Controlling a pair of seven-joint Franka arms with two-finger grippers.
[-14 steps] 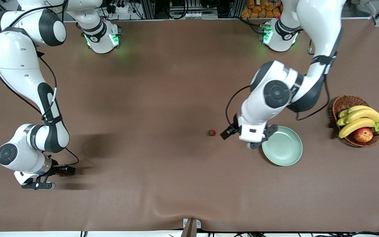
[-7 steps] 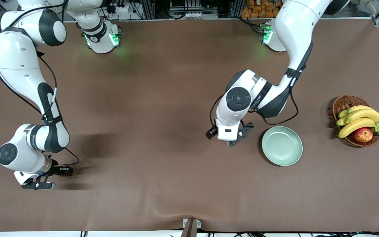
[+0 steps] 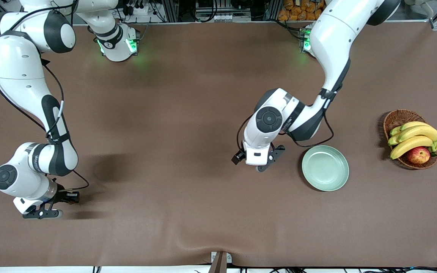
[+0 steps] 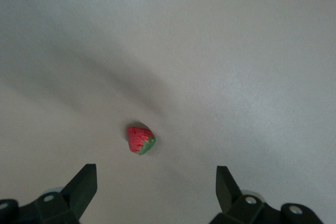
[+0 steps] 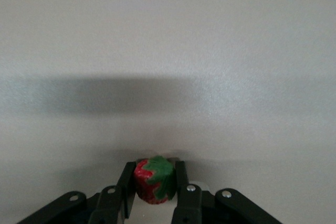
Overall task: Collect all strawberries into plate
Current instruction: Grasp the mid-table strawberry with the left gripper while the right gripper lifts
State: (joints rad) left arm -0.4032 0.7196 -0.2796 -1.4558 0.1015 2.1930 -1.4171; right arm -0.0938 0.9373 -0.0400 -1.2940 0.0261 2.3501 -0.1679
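Near the right arm's end of the tabletop: right gripper low at the surface, fingers clenched on a strawberry, green cap facing the wrist camera; berry hidden by the gripper in the front view.

Toward the left arm's end: left gripper hovering over a second strawberry, fingers spread wide and released, berry lying on its side on the tabletop between and ahead of the fingertips, touching neither; berry hidden under the wrist in the front view.

Just beside the left gripper, toward the left arm's end: mint-green plate, nothing on it.

Near the tabletop edge at the left arm's end: wicker basket with bananas and an apple, well apart from both grippers.

Third strawberry: not visible in any view.
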